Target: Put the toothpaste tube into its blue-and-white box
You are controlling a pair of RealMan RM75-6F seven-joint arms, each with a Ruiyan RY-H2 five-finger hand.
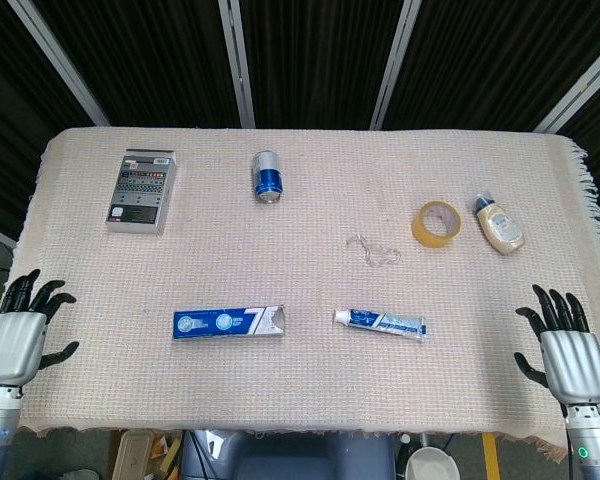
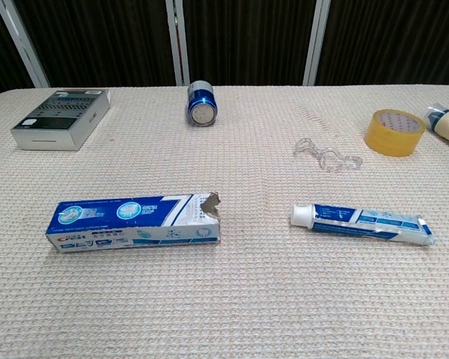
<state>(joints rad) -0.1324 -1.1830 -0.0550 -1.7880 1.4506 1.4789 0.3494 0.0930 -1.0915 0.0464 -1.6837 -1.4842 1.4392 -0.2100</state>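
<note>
The blue-and-white toothpaste box (image 1: 228, 322) (image 2: 133, 223) lies flat near the table's front, its torn open end facing right. To its right lies the toothpaste tube (image 1: 379, 323) (image 2: 363, 224), white cap pointing left toward the box. My left hand (image 1: 16, 337) hovers at the table's front left corner, fingers spread, holding nothing. Over at the front right corner is my right hand (image 1: 565, 355), also spread and empty. Both hands are far from the box and tube, and the chest view shows neither hand.
A grey box (image 1: 141, 190) sits at the back left, a blue can (image 1: 267, 176) lies behind the centre. A clear plastic scrap (image 1: 373, 250), a yellow tape roll (image 1: 438, 222) and a cream bottle (image 1: 499, 224) are at the right. The woven cloth (image 1: 310, 400) covers the table.
</note>
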